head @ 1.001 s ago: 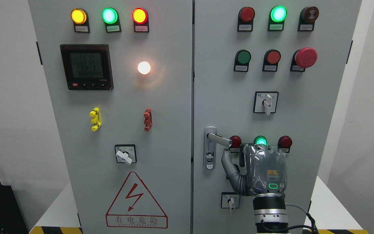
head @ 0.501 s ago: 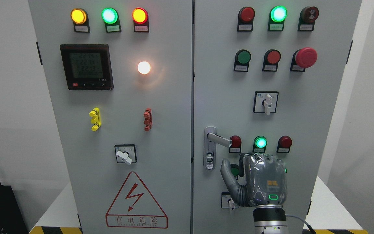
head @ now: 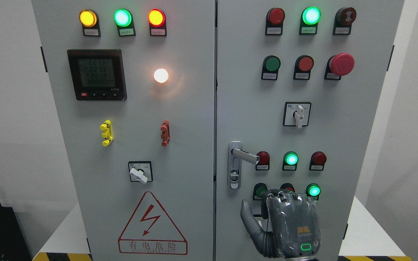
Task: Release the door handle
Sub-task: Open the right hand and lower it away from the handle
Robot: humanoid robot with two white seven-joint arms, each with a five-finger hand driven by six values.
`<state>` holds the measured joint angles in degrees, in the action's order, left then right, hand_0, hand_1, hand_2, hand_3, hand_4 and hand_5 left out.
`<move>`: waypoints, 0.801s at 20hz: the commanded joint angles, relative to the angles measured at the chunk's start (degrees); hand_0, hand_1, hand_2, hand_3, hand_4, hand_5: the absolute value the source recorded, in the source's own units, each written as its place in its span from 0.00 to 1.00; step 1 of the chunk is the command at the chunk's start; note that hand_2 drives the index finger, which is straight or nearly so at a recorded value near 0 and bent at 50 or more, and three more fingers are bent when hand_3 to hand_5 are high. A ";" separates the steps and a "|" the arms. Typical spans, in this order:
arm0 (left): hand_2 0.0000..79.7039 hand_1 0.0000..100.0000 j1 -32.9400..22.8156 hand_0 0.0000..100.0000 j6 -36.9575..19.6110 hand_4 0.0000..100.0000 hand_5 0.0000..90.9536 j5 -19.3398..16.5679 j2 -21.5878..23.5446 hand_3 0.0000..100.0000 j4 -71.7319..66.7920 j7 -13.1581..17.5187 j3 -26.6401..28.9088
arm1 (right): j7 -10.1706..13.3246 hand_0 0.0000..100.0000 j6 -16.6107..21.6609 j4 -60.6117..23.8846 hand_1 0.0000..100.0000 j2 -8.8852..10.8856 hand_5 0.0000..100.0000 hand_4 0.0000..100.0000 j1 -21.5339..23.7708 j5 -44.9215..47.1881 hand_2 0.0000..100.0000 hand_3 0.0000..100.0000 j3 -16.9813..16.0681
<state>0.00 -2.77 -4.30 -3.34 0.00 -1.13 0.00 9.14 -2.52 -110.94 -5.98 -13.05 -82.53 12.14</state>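
Right hand low at the bottom edge, right of middle, back of the hand facing the camera, wrist cut off by the frame. Holding nothing; thumb sticking out to its left, the 4 fingers bent forward at the knuckles toward the cabinet door, fingertips hidden, so hard to say whether curled tight or only relaxed. Small green light glowing on the back of the hand near the wrist.

Door handle up and to the left of the hand, well apart from it, lever pointing right from a silver plate with a keyhole below. Nothing touching the handle.

Just above the knuckles, a row of 3 round lamps: a dark green one by the thumb side, a red one partly hidden behind the fingers, a lit green one at the right. Higher up, another row of 3 beside the lever tip: red, lit green, red. Above that, a white rotary switch in a black frame, and further up a red mushroom button.

Far to the left of the hand, on the other door, a red-edged warning triangle with a lightning bolt, a second rotary switch, and a black meter display. White desk showing to the right of the hand, beyond the cabinet's edge.
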 commanded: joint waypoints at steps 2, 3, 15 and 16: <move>0.00 0.39 0.18 0.12 0.05 0.00 0.00 -0.01 0.00 0.00 -0.53 -0.01 0.09 | 3.16 0.57 1.11 -7.01 0.12 9.21 1.00 1.00 3.47 3.06 0.86 1.00 1.39; 0.00 0.39 0.18 0.12 0.05 0.00 0.00 -0.01 0.00 0.00 -0.53 -0.01 0.09 | 3.51 0.58 1.03 -7.10 0.12 11.32 1.00 1.00 3.47 3.68 0.86 1.00 2.27; 0.00 0.39 0.18 0.12 0.05 0.00 0.00 -0.01 0.00 0.00 -0.53 -0.01 0.09 | 4.66 0.56 3.49 -7.45 0.13 27.14 1.00 0.95 -1.44 14.48 0.77 1.00 8.24; 0.00 0.39 0.18 0.12 0.05 0.00 0.00 -0.01 0.00 0.00 -0.53 -0.01 0.09 | 4.66 0.56 3.05 -7.45 0.14 28.29 1.00 0.95 -2.41 16.50 0.76 1.00 9.30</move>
<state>0.00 -2.77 -4.30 -3.34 0.00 -1.13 0.00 13.77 1.28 -116.60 9.99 -12.19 -72.95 15.98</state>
